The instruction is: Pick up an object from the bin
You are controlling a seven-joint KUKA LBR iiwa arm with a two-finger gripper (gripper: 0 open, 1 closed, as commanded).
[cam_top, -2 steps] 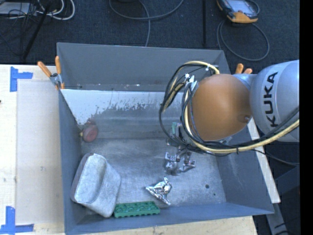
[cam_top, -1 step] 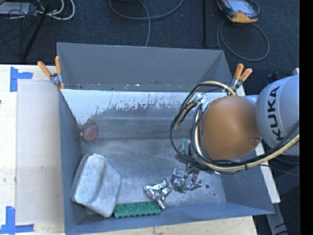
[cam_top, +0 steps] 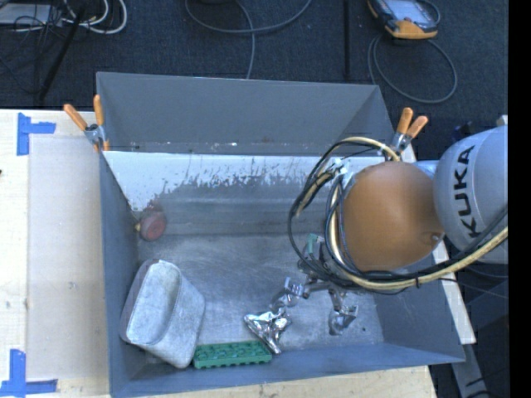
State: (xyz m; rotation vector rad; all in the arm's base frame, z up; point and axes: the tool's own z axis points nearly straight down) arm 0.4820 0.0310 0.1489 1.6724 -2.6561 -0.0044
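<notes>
tool [cam_top: 316,306] spread open and empty, the crumpled silver piece [cam_top: 266,327] just beside one finger.

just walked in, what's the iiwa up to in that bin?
The KUKA arm reaches into the grey metal bin from the right. Its jaws stand open low over the near right floor, with nothing between them. The closest thing is a shiny silver crumpled metal piece just to their left. A green toothed plastic bar, a grey padded block and a small reddish-brown round disc lie farther left, untouched.
</notes>
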